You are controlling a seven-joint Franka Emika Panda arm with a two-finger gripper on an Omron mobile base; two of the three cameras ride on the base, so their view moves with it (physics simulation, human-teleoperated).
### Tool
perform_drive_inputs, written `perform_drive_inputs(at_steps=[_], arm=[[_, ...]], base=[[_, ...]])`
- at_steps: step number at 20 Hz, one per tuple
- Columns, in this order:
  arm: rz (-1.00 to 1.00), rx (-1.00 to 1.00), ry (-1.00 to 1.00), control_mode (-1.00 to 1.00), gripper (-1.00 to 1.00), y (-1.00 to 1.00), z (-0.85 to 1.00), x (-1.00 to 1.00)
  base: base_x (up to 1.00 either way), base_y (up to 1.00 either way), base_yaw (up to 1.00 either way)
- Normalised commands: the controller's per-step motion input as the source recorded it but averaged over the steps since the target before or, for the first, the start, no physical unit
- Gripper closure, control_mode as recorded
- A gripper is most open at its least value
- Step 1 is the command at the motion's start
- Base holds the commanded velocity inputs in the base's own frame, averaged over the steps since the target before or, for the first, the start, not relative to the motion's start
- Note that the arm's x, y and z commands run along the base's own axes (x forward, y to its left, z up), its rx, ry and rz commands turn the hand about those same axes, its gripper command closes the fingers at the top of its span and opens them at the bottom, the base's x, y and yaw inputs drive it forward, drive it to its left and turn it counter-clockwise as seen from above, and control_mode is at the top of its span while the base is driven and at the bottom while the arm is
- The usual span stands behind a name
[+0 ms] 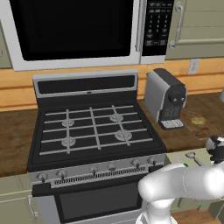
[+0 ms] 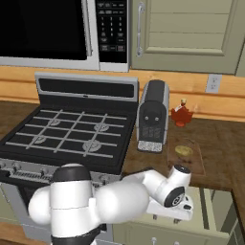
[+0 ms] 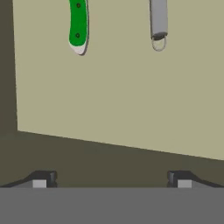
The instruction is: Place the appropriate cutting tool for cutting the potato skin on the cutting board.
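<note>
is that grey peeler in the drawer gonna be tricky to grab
Probably somewhat. The peeler looks thin, smooth metal lying flat on the drawer floor, so the fingers may slide off it or push it along. It looks rigid and light, so it should not bend. The open gripper is not yet over it.

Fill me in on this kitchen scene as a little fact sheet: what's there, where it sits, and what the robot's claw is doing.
Gripper: open, hanging over an open drawer
Peeler: grey handle with ring end, lying in the drawer
Green-handled knife, in the drawer, apart from the peeler
Potato, on the cutting board
Cutting board, on the wooden counter beside the coffee machine
Coffee machine, between the stove and the board
Stove, under the microwave
Task status: peeler not yet grasped
</note>
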Motion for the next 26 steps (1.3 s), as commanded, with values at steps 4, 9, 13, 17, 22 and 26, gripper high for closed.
perform_drive_inputs(at_steps=[4, 9, 13, 17, 22, 26], arm=[[0.02, 0.00, 0.11, -1.00, -1.00, 0.13, -0.08, -0.33], [0.01, 0.00, 0.05, -1.00, -1.00, 0.08, -0.06, -0.62], [0.02, 0.00, 0.05, -1.00, -1.00, 0.12, 0.00, -0.75], [0.06, 0.00, 0.06, -1.00, -1.00, 0.03, 0.00, -0.72], [0.06, 0.00, 0.02, -1.00, -1.00, 0.00, 0.00, -0.67], [0.04, 0.00, 0.00, -1.00, -1.00, -0.01, 0.18, -0.35]], base=[[0.00, 0.00, 0.00], [0.00, 0.00, 0.00], [0.00, 0.00, 0.00], [0.00, 0.00, 0.00], [0.00, 0.00, 0.00], [0.00, 0.00, 0.00]])
